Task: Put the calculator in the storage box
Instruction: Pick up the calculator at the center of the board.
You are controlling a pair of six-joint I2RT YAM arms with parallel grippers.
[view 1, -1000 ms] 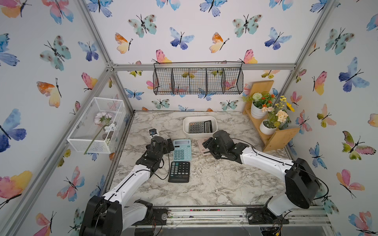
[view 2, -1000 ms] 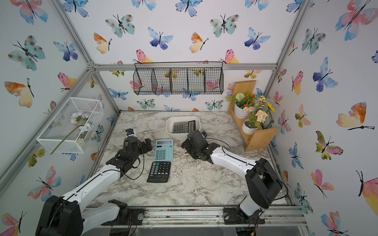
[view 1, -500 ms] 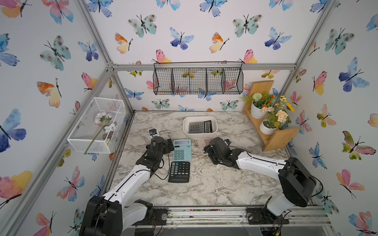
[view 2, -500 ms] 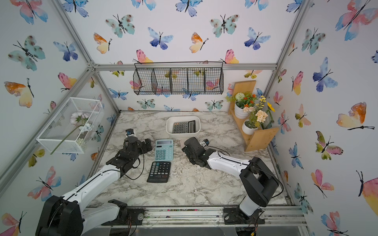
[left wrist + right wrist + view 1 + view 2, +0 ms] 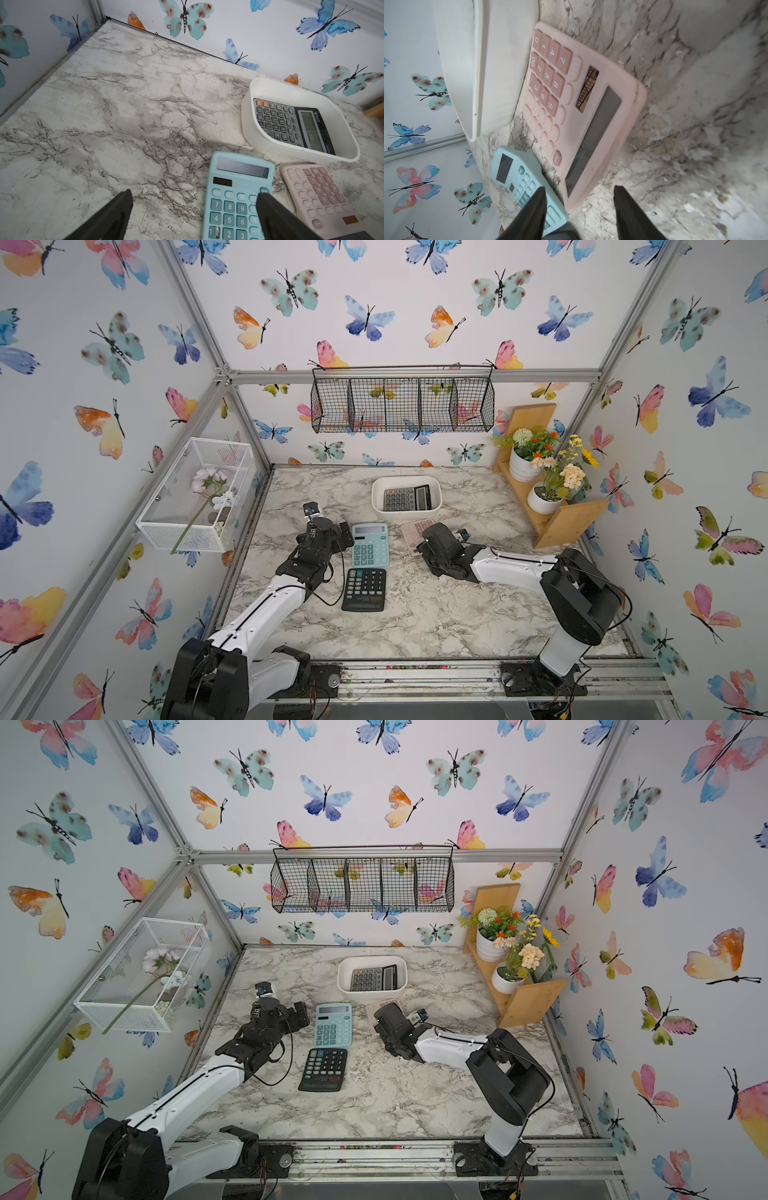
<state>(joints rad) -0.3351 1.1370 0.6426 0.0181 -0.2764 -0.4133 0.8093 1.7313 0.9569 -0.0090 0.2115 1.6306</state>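
The storage box [image 5: 405, 512], a shallow white tub, stands at the back middle with a dark grey calculator [image 5: 405, 498] lying in it. A pink calculator [image 5: 583, 99] lies flat just in front of the box [image 5: 500, 62]. My right gripper [image 5: 579, 188] is open and low over the table. The pink calculator's display-end corner sits between its fingers, and I see no contact. A light blue calculator [image 5: 370, 545] lies left of the pink one [image 5: 413, 531]. My left gripper [image 5: 194, 193] is open beside the blue calculator [image 5: 234, 197], one finger [image 5: 270, 216] over its keys, holding nothing.
A black calculator [image 5: 365, 589] lies nearer the front, below the blue one. A black wire basket [image 5: 401, 404] hangs on the back wall. A white mesh box [image 5: 199, 493] with a flower is on the left wall. A wooden shelf [image 5: 557, 522] with flower pots stands at the right.
My right gripper has sunk towards the table at the pink calculator's near end, and its jaws have narrowed. The left arm and all calculators have stayed put.
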